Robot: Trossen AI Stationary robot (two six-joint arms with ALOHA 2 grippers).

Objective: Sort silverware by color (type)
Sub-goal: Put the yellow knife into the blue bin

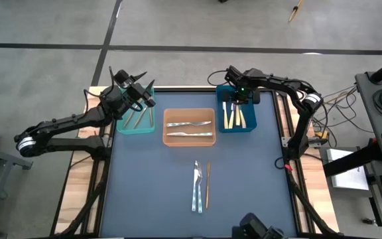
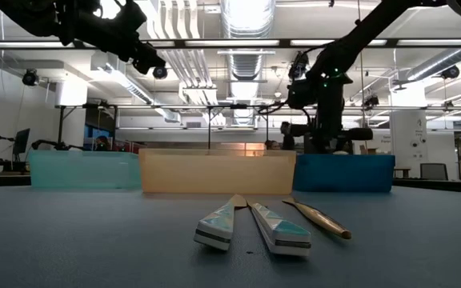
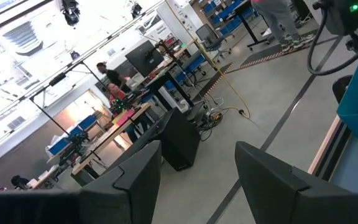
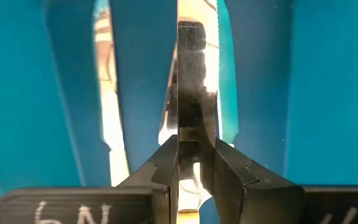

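Silverware lies in four places. In the blue bin (image 1: pixel 237 119) at the table's far right rest cream-handled pieces (image 1: pixel 233 117); the right gripper (image 1: pixel 239 97) hangs low over that bin, its fingers (image 4: pixel 166 168) clenched on a knife (image 4: pixel 193 93) that points down into it, the silver blade showing between the dark pads in the right wrist view. The orange bin (image 1: pixel 188 127) in the middle holds two silver pieces (image 1: pixel 189 123) lying crosswise. The teal bin (image 1: pixel 135 119) at the far left holds gold-toned pieces (image 1: pixel 138 118). On the dark table (image 1: pixel 151 186), nearer the front, two silver pieces (image 1: pixel 197 186) lie side by side, with a gold knife (image 1: pixel 207 184) just beside them. The left gripper (image 1: pixel 130 78) is raised over the teal bin, tilted up toward the room, its fingers (image 3: pixel 135 177) spread apart and holding nothing.
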